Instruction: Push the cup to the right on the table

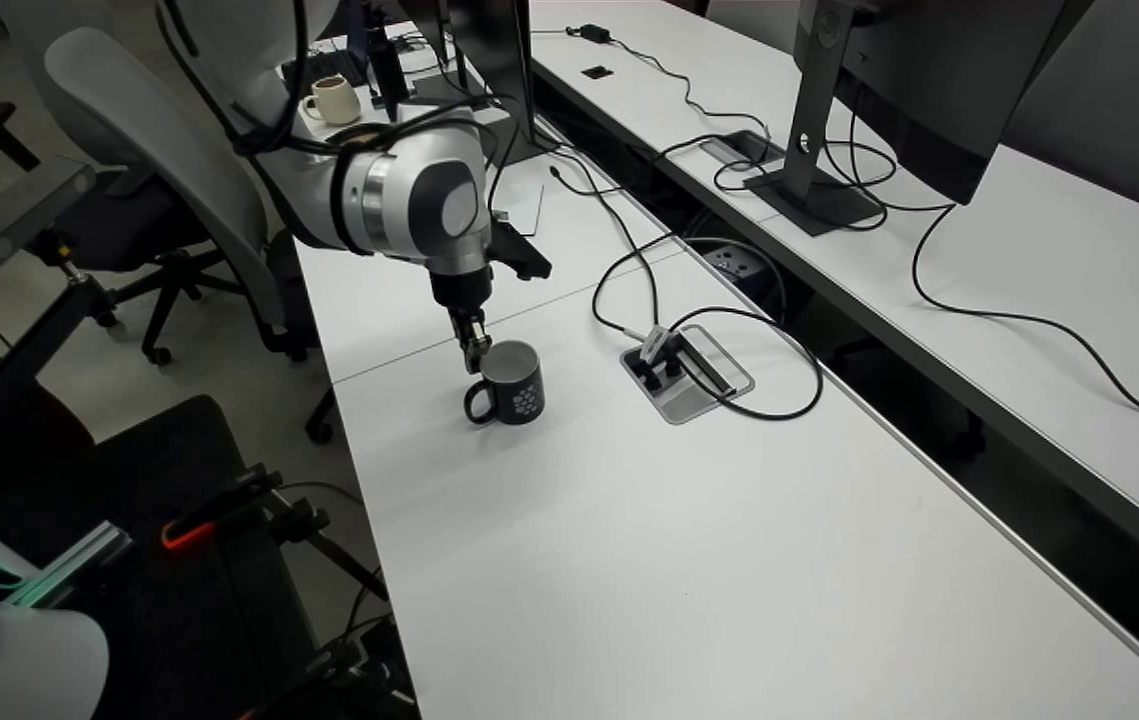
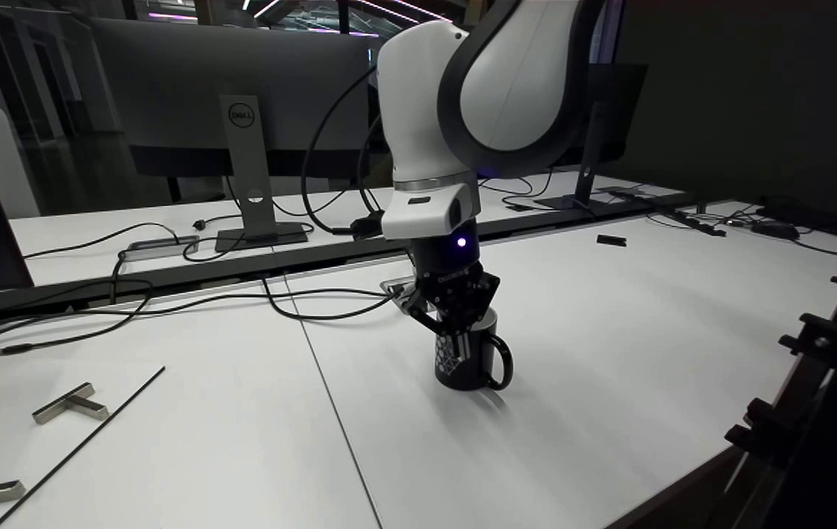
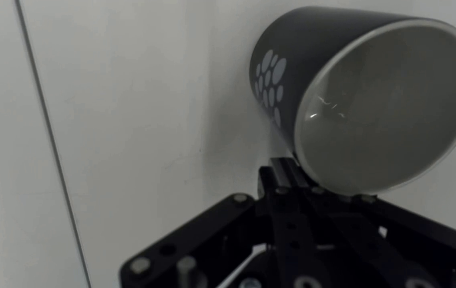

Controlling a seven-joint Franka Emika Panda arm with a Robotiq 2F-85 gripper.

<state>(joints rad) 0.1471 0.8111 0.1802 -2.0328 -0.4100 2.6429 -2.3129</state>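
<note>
The fingers [image 3: 280, 172] are closed together, nothing visible between them, their tips at the side of the dark cup [image 1: 514, 385]; whether they touch it cannot be told. The cup stands upright on the table [image 1: 649, 560], just beside the fingers, its bare inside facing the wrist view, and its handle [image 2: 508, 362] near the tips (out of sight in the wrist view). Contact would probably fall off the cup's middle: the curved wall could then roll round the fingers, so that the cup spins and veers rather than slides straight. A handle turned inward might snag on the tips; pressure too near the rim might topple the cup. Near the fingers, on the side away from the cup, runs the seam [image 3: 44, 106], so a push from here would presumably lead away from it. Farther out, beyond the cup from the fingers, lie the flat cable box [image 1: 686, 403] and a looping black cable [image 1: 820, 378], which a veering cup could strike. On the opposite side of the fingers the table ends, and a badly angled push could bring a fall. Farthest off, a monitor [image 1: 939, 90] stands clear of any likely path.
</note>
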